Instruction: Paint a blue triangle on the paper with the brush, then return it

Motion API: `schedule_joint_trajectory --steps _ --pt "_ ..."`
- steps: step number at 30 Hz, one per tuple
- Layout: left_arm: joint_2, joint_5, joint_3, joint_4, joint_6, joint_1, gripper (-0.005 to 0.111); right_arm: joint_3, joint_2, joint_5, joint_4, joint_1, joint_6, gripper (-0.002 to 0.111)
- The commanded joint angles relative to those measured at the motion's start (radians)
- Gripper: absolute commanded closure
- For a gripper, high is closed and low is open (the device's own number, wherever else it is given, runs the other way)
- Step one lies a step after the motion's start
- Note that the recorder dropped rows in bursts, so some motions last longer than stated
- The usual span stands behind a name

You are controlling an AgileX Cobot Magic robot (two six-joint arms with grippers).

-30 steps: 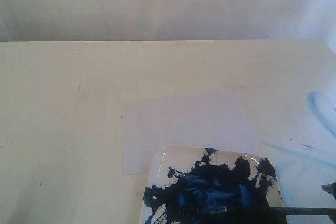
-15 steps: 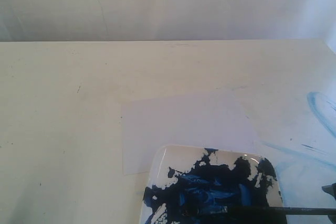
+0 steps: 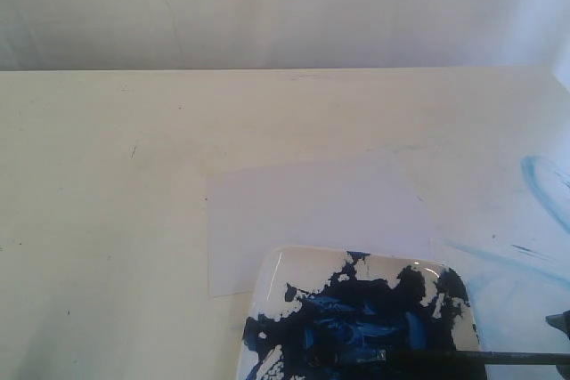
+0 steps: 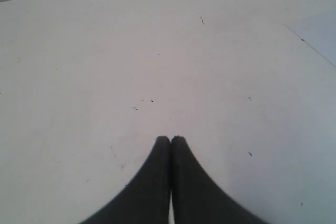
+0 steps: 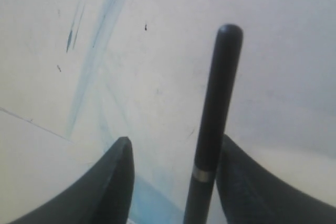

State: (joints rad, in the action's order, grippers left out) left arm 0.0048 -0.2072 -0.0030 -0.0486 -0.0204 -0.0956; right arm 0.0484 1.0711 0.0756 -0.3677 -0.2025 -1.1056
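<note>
The paper (image 3: 312,211) lies flat and blank mid-table; the blue triangle is not in view. The brush (image 3: 481,357) lies with its bristles in the dark-blue paint of the white dish (image 3: 283,266), and its black handle runs off to the right. In the right wrist view the handle (image 5: 215,114) stands between the fingers of my open right gripper (image 5: 176,140), close against one finger with a wide gap to the other. Only a dark bit of that gripper (image 3: 562,319) shows at the exterior view's right edge. My left gripper (image 4: 170,139) is shut and empty over bare table.
Pale light-blue smears (image 3: 543,184) (image 5: 100,40) mark the table right of the paper, and also show under the right gripper. A corner of the paper (image 4: 320,35) lies well off from the left gripper. The table's far edge (image 3: 285,69) meets a pale wall.
</note>
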Motion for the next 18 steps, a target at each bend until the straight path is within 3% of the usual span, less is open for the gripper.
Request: schedule_joint_trajectory --steps 1,18 --pt "-0.004 0.004 0.003 0.006 -0.001 -0.007 0.107 -0.004 0.003 0.001 0.000 0.003 0.000 0.063" --pt "-0.004 0.004 0.003 0.006 -0.001 -0.007 0.107 -0.004 0.003 -0.005 0.002 0.003 0.000 0.063"
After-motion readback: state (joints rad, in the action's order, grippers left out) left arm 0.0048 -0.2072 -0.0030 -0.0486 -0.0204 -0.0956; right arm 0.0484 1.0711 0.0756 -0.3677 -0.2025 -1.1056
